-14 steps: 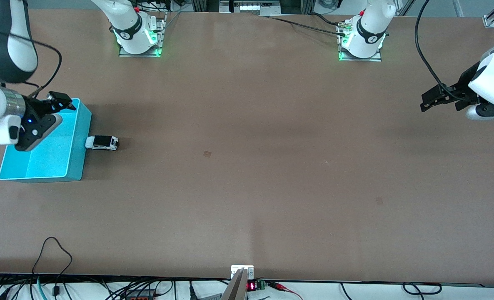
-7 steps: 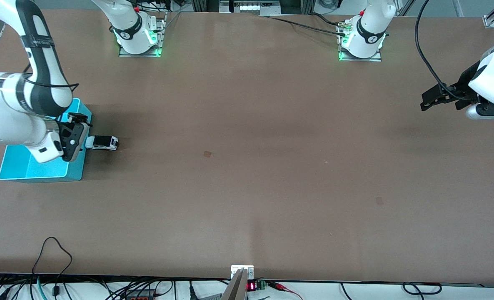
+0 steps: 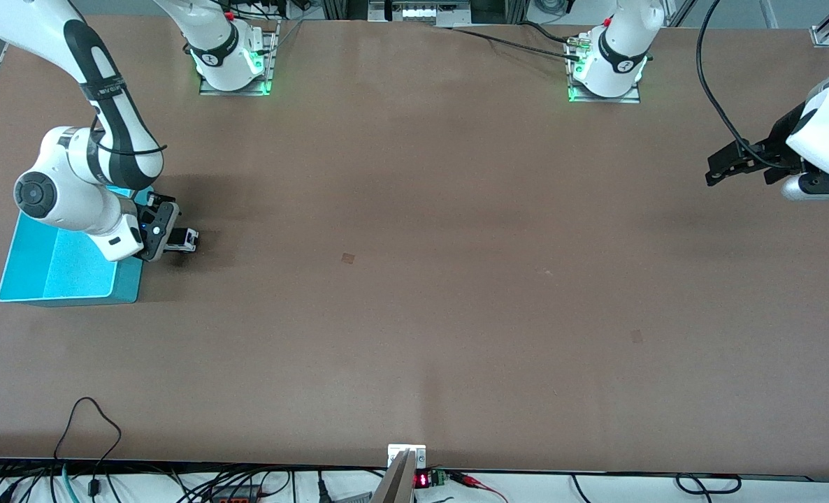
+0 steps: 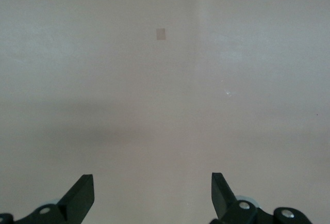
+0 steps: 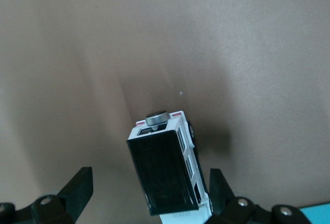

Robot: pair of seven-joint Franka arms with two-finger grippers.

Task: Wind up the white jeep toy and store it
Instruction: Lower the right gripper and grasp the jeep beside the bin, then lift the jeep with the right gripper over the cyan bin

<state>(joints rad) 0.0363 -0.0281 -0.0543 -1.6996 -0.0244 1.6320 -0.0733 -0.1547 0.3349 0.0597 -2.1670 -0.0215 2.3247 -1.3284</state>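
The white jeep toy (image 3: 183, 239) stands on the brown table right beside the turquoise bin (image 3: 58, 269), on the bin's side toward the left arm's end. My right gripper (image 3: 165, 237) is open and hovers over the jeep, covering most of it in the front view. In the right wrist view the jeep (image 5: 167, 175), with its black roof panel, lies between the open fingers (image 5: 77, 190), untouched. My left gripper (image 3: 722, 168) is open and empty, held above the table at the left arm's end; its wrist view shows only its fingertips (image 4: 81, 195) and bare table.
The turquoise bin is open-topped and nothing shows inside it. A corner of it shows in the right wrist view (image 5: 322, 213). Cables run along the table edge nearest the front camera (image 3: 86, 419). The right arm's elbow (image 3: 72, 188) hangs over the bin.
My right gripper has swung from over the bin to over the jeep and come down lower around it. The jeep and the left arm have not moved.
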